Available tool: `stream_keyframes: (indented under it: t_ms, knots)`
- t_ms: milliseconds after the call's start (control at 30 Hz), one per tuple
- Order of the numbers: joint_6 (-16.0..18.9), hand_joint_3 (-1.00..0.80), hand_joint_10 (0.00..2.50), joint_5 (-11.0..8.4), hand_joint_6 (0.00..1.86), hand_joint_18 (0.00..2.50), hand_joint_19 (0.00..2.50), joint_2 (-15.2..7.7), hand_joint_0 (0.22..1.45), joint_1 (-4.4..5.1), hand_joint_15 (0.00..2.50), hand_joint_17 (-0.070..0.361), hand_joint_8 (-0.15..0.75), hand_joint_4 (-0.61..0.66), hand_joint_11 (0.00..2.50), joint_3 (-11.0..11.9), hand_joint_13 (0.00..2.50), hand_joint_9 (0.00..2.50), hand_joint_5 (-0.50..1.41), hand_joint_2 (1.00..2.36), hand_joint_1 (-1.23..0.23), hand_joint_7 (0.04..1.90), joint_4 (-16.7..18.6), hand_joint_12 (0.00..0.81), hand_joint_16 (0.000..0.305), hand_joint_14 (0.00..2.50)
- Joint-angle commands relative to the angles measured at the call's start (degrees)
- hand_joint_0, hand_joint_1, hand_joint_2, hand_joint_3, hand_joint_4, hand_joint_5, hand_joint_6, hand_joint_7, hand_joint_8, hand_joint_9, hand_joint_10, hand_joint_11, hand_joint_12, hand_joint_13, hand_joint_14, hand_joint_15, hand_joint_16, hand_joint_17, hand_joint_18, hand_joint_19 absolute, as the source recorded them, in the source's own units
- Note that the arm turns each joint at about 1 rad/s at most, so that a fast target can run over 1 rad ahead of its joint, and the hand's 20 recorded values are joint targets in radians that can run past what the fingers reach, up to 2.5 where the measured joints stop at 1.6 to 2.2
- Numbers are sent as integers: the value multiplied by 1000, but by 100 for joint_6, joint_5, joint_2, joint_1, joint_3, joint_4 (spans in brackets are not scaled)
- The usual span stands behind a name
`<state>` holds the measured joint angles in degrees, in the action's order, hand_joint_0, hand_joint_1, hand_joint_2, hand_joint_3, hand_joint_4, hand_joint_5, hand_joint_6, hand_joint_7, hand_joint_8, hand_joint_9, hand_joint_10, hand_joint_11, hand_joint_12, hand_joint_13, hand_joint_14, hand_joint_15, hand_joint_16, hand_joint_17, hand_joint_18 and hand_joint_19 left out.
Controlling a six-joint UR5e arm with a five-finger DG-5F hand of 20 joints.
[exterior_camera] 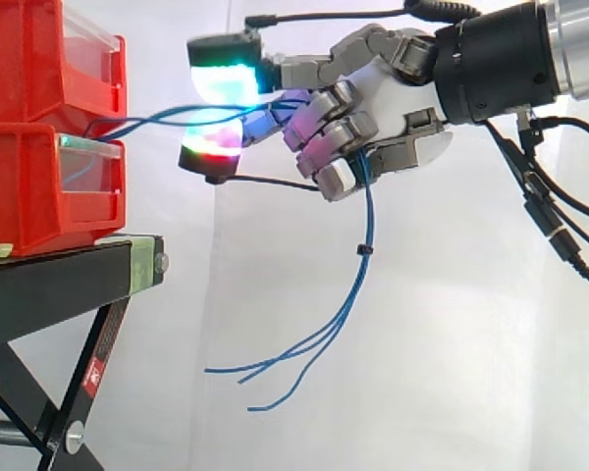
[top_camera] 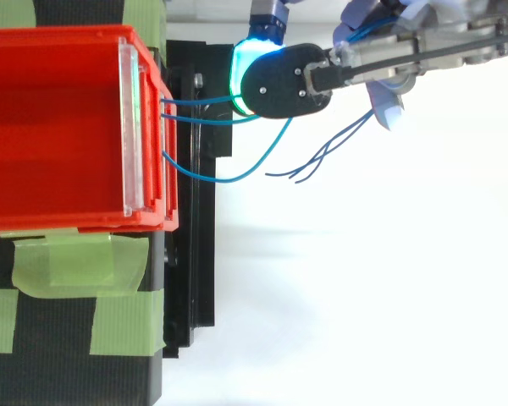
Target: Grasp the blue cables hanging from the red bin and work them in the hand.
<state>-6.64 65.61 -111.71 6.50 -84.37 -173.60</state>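
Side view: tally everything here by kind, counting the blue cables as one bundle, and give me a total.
Red plastic bins, stacked: 2
Black metal stand: 1
Bundle of thin blue cables: 1
Robot hand, curled round that bundle: 1
Total: 5

A lab rig: red bins (exterior_camera: 39,191) on a black stand (exterior_camera: 49,280), white curtain (exterior_camera: 452,343) behind.
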Motion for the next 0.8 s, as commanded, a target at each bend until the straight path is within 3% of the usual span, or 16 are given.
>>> stream_keyframes:
  t_ms: [0, 267, 433, 633, 767]
  knots:
    - [-4, -776, 2500, 4, 458, 2500, 590, 0, 857, 0, 2003, 158, 649, 188, 2500, 0, 2101, 1839, 110, 1010, -595, 1244, 2, 730, 210, 2500]
    - [-4, -828, 2500, -5, 455, 2500, 590, 0, 825, 0, 2003, 158, 649, 197, 2500, -9, 2101, 1839, 98, 1007, -631, 1243, -34, 730, 210, 2500]
    - [-4, -576, 2500, -14, 489, 2500, 590, 0, 899, 0, 2003, 158, 649, 193, 2500, -9, 2101, 1839, 82, 1016, -670, 1233, -60, 730, 210, 2500]
    - [-4, -592, 2500, -5, 538, 2500, 590, 0, 908, 0, 2003, 158, 649, 188, 2500, -9, 2101, 1839, 56, 1016, -689, 1211, -60, 730, 210, 2500]
    - [-4, -434, 2500, -5, 585, 2500, 590, 0, 948, 0, 2003, 158, 649, 187, 2500, 0, 2101, 1839, 46, 1019, -688, 1180, -60, 730, 210, 2500]
